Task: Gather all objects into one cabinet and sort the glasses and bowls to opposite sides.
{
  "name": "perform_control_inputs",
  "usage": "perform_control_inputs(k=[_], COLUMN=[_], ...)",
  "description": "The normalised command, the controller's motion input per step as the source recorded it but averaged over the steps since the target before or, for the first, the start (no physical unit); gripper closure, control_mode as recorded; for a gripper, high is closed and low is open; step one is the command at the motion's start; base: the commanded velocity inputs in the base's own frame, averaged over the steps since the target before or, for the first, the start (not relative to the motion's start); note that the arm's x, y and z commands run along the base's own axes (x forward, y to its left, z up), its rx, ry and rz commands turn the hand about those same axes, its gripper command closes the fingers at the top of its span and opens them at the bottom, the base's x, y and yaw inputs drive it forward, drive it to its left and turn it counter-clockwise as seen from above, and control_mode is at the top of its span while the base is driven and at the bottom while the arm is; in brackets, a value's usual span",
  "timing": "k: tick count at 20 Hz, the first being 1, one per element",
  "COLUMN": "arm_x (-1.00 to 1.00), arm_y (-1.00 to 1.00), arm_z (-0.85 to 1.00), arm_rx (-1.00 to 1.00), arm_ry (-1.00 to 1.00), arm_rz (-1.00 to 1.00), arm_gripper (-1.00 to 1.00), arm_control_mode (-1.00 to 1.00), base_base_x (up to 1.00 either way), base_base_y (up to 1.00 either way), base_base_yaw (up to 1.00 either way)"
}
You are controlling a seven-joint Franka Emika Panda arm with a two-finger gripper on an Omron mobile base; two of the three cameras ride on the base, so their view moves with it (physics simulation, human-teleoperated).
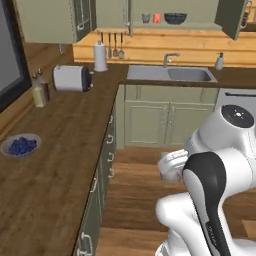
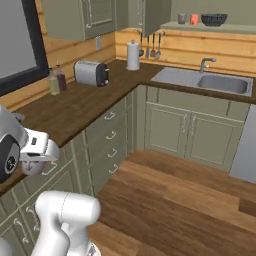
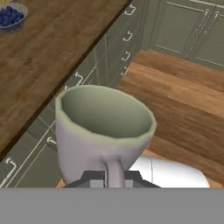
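In the left base view the white arm fills the lower right of the frame. Along the top edge, right of centre, the open wide cabinet (image 1: 150, 26) shows its pale shelf, and on it stand a grey mug (image 1: 145, 18), the orange-red cup (image 1: 157, 18) just beside it, and the dark bowl (image 1: 175, 18) to the right of the cup. Below them, at upper centre, lies the sink (image 1: 172, 74) set in the brown table (image 1: 55, 165). On the table at upper left sit a toaster (image 1: 73, 78) and a white paper-towel roll (image 1: 100, 56); at the left edge, halfway down, is a small bowl of blueberries (image 1: 20, 145).

In the right base view the same shelf runs along the upper right, carrying the mug, cup and bowl in the same order from left to right. The toaster stands at upper left of centre, the sink at right. At the left edge, below the middle, the white hand holds a second grey mug (image 2: 34, 167) out over the table's front edge.

In the hand view that second mug takes up the centre of the frame, its mouth open toward the camera and its handle pointing down to the bottom centre, where the claw (image 3: 114, 178) is clamped together on the handle. The blueberry bowl sits in the upper left corner, on the table.
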Motion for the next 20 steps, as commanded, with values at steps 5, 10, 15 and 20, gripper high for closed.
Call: perform_control_inputs(k=[5,10,15,20], arm_x=[0.0,0.0,0.0,0.0], arm_y=[0.0,0.0,0.0,0.0], arm_z=[0.0,0.0,0.0,0.0], arm_rx=[0.0,0.0,0.0,0.0], arm_ry=[0.0,0.0,0.0,0.0], arm_rz=[0.0,0.0,0.0,0.0], arm_gripper=[1.0,1.0,1.0,1.0], arm_control_mode=[1.0,1.0,1.0,1.0], base_base_x=[0.61,0.82,0.85,0.82], base_base_y=[-0.57,-0.36,-0.14,-0.35], base_base_yaw=[-0.32,-0.23,-0.15,-0.19])
